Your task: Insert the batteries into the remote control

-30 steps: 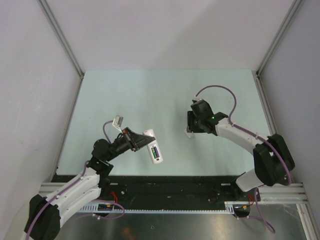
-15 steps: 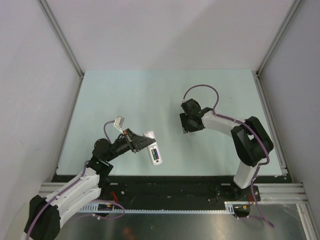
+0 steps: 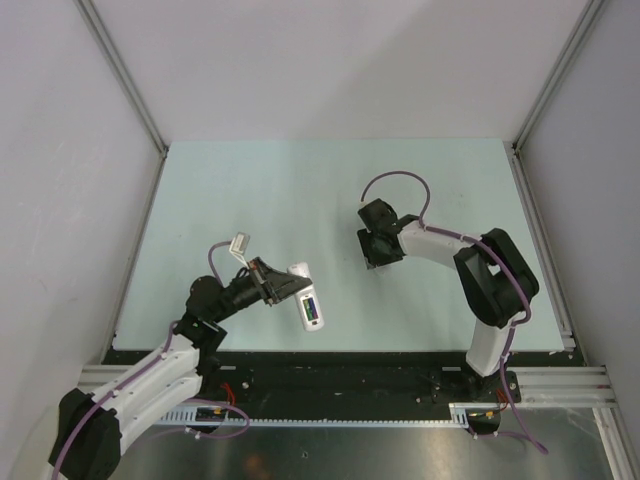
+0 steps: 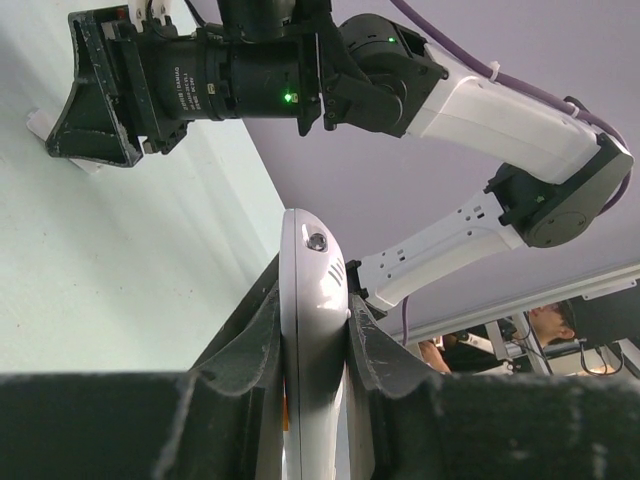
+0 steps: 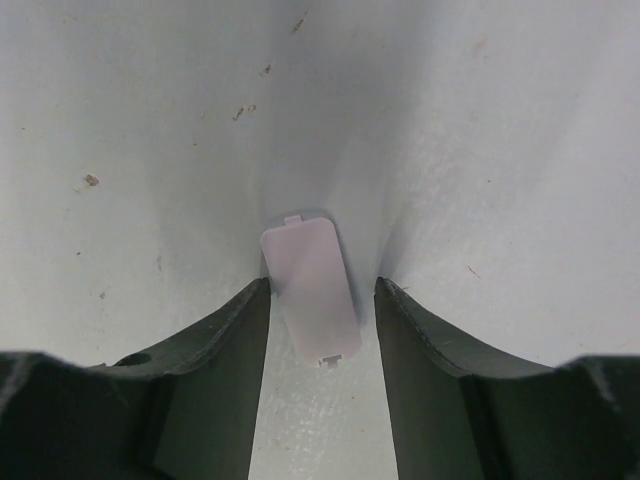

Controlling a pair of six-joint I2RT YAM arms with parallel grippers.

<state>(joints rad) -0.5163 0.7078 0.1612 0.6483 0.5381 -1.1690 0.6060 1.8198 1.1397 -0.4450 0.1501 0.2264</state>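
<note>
My left gripper (image 4: 312, 300) clamps the slim white plastic rectangular remote control (image 4: 313, 350) near the pale green table (image 3: 250, 180) front; my right gripper (image 5: 322, 287) stands parted astride a small flat white plastic lid (image 5: 306, 265)

Remote control (image 3: 311, 305) in left end effector (image 4: 314, 325), near left over table (image 3: 300, 190); cover (image 5: 309, 290) flat on it inside right end effector (image 5: 322, 288).
</note>
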